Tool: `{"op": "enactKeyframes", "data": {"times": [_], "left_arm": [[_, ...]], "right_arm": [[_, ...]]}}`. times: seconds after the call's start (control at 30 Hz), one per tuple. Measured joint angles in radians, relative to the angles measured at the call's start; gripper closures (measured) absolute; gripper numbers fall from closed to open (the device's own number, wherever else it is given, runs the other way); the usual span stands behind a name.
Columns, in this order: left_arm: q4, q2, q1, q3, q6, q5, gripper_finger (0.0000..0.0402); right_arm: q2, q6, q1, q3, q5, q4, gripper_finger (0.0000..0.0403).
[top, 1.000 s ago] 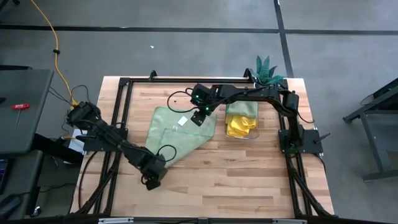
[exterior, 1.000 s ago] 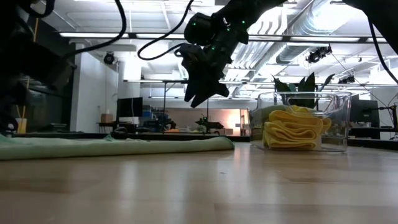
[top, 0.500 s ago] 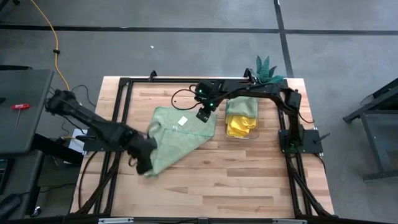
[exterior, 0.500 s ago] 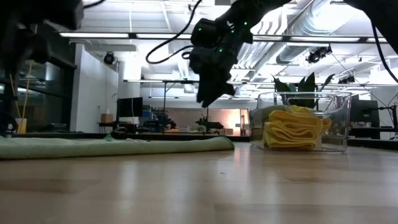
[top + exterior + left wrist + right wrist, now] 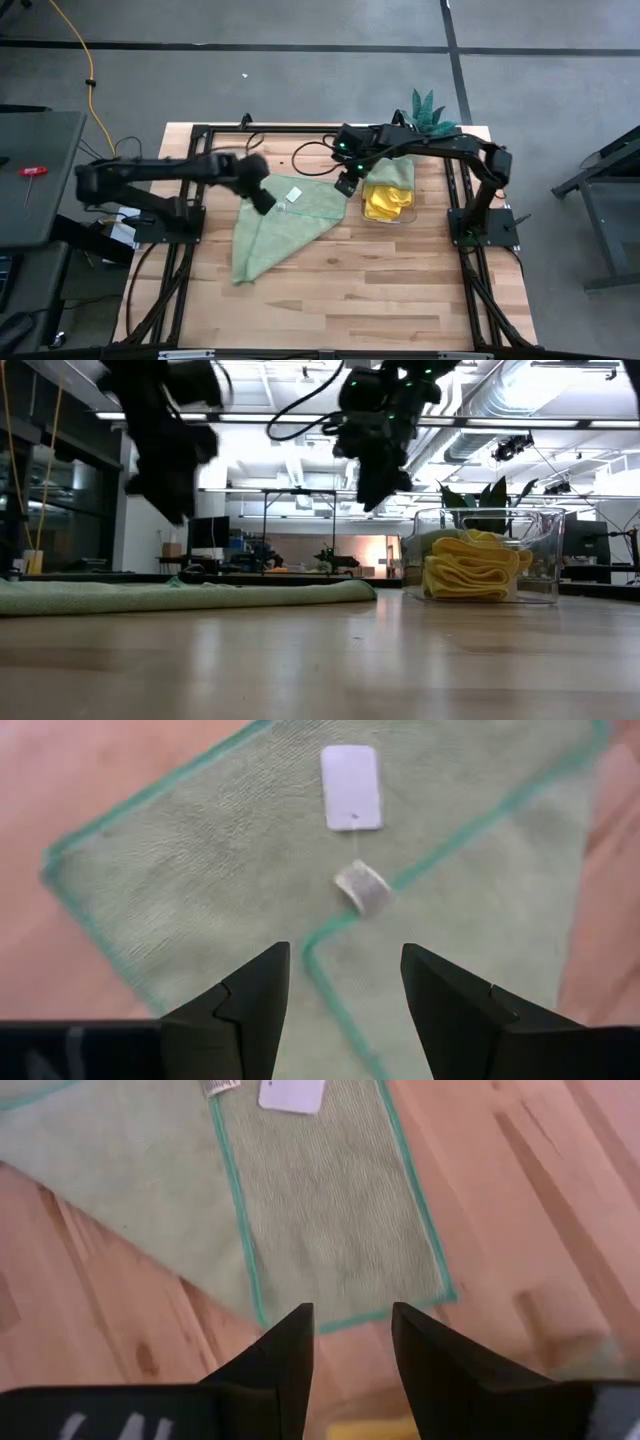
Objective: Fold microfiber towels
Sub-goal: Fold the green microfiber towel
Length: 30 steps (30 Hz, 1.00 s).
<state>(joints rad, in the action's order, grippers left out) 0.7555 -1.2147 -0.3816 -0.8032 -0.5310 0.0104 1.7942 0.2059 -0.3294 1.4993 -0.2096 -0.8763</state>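
left tool (image 5: 340,990) fingers apart and empty above the sage green towel (image 5: 275,225) folded on the worktop (image 5: 400,290), right tool (image 5: 350,1350) parted, empty past its corner, likely release.

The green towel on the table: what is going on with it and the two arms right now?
A two-armed robot is folding microfiber towels. The green towel lies on the wooden table, partly folded, one corner laid over near its white tag. The left gripper hovers above that corner, jaws open, holding nothing. The right gripper hangs over the towel's edge beside the clear bin of yellow towels, also empty.
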Motion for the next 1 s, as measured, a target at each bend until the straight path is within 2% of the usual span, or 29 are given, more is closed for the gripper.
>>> {"op": "enactKeyframes", "data": {"times": [0.17, 0.43, 0.67, 0.83, 1.0], "left_arm": [[-0.028, -0.173, -0.151, 0.008, 0.045, -0.138, 0.0219], [-0.087, -0.325, -0.152, 0.007, 0.047, -0.198, 0.0219], [-0.119, -0.365, -0.146, 0.006, 0.029, -0.215, 0.0220], [-0.109, -0.364, -0.140, 0.007, 0.027, -0.216, 0.0222], [-0.109, -0.376, -0.114, 0.007, 0.017, -0.221, 0.0245]], "right_arm": [[-0.128, 0.079, 0.005, -0.141, 0.001, 0.044, 0.0274], [-0.327, 0.273, 0.009, -0.368, 0.044, 0.198, 0.0274], [-0.417, 0.363, 0.009, -0.465, 0.061, 0.236, 0.0274], [-0.422, 0.366, 0.010, -0.470, 0.070, 0.234, 0.0274], [-0.421, 0.362, 0.010, -0.470, 0.078, 0.254, 0.0274]]}}
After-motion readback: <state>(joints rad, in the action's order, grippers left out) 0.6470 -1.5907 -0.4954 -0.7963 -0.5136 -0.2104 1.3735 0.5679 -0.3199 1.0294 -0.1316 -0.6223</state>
